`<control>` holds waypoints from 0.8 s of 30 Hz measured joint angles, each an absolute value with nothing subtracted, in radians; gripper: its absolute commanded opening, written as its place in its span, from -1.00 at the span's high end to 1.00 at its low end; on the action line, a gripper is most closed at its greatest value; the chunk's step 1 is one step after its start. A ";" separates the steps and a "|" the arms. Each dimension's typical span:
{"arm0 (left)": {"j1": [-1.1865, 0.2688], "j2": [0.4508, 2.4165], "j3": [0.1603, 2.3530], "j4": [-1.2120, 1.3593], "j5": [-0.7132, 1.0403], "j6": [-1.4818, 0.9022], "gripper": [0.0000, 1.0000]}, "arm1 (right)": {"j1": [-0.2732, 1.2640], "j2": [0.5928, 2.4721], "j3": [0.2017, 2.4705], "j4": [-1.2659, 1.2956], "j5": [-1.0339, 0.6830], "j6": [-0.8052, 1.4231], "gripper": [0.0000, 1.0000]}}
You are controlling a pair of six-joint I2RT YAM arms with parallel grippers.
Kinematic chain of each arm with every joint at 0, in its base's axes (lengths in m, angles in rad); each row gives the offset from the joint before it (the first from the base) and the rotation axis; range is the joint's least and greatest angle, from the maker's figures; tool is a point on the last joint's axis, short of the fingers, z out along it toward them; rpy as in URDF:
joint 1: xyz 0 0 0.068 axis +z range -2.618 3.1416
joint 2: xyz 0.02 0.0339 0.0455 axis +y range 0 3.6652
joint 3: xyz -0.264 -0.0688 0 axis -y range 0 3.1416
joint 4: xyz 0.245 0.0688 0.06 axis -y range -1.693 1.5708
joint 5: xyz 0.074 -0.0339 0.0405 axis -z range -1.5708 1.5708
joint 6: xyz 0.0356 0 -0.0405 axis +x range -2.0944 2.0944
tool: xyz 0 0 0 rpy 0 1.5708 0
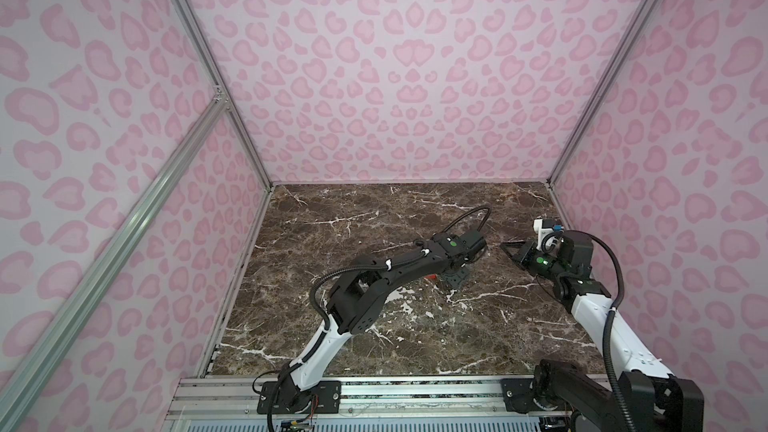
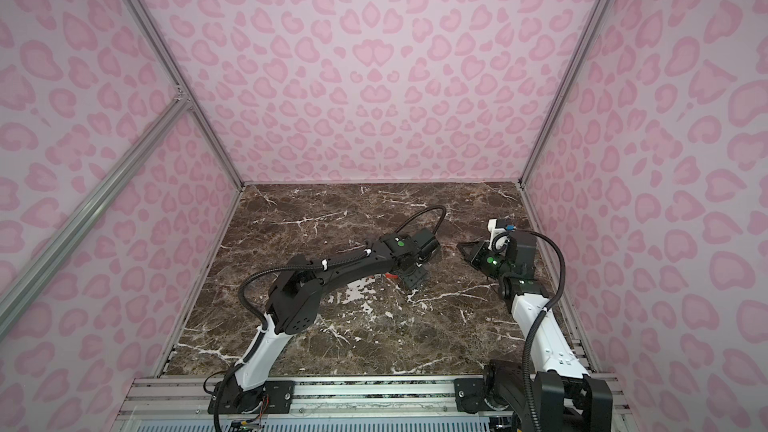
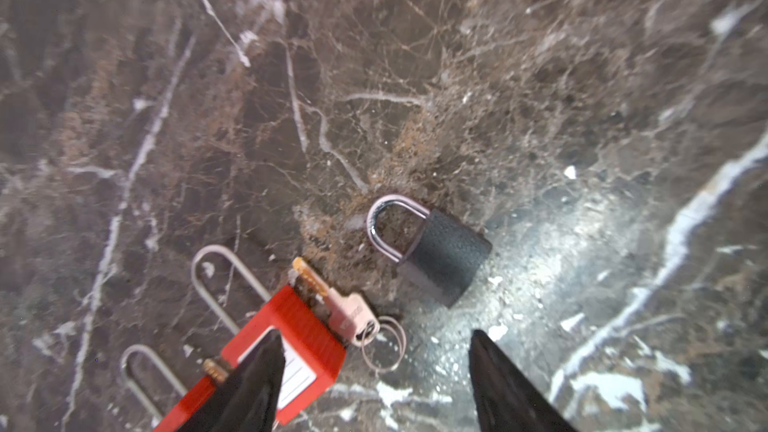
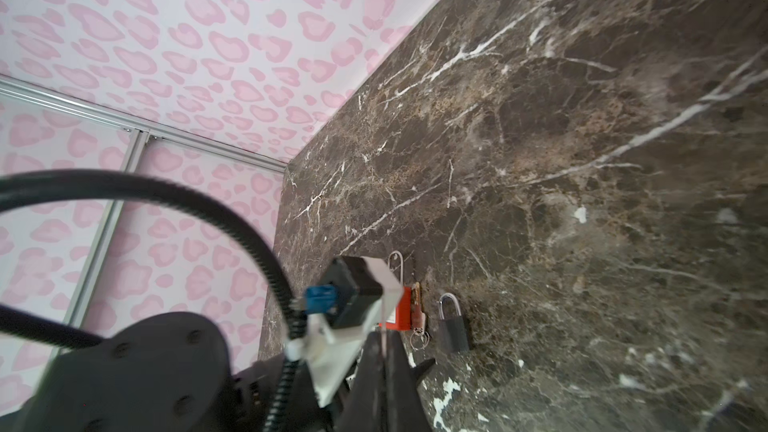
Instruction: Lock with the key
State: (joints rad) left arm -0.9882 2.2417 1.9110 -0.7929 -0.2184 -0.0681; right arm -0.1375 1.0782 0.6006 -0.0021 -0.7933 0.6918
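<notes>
Key [image 3: 330,297] lies flat against the red padlock [image 3: 301,332], just beside the open, empty left gripper [image 3: 375,338]; the shut right gripper [image 1: 508,248] sits farther right.

The desk [image 3: 415,56] was dark brown marble veined white. The walls [image 1: 395,56] carried darker pink leopard spots on pale pink. A red padlock [image 3: 299,326] and a dark grey padlock [image 3: 444,259] had silver shackles; the key [image 3: 332,301] was brass.
</notes>
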 measured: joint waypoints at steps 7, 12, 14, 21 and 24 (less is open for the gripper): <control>-0.987 2.122 1.827 -0.755 -0.242 -0.080 -0.44 | -0.084 1.102 0.517 0.035 -0.705 0.728 1.00; -0.968 2.041 1.750 -0.747 -0.250 -0.112 -0.44 | -0.002 1.130 0.431 0.112 -0.606 0.793 1.00; -0.953 2.006 1.717 -0.733 -0.250 -0.130 -0.44 | 0.036 1.152 0.411 0.149 -0.569 0.813 1.00; -0.917 1.920 1.599 -0.692 -0.228 -0.178 -0.44 | 0.137 1.231 0.375 0.270 -0.456 0.891 1.00; -0.905 1.895 1.563 -0.670 -0.209 -0.194 -0.44 | 0.167 1.262 0.361 0.315 -0.418 0.928 1.00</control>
State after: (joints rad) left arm -0.9047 1.8954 1.5635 -0.6697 -0.2092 -0.1944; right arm 0.1669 1.2621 0.3614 0.3145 -0.4183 0.9276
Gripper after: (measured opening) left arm 0.721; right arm 0.048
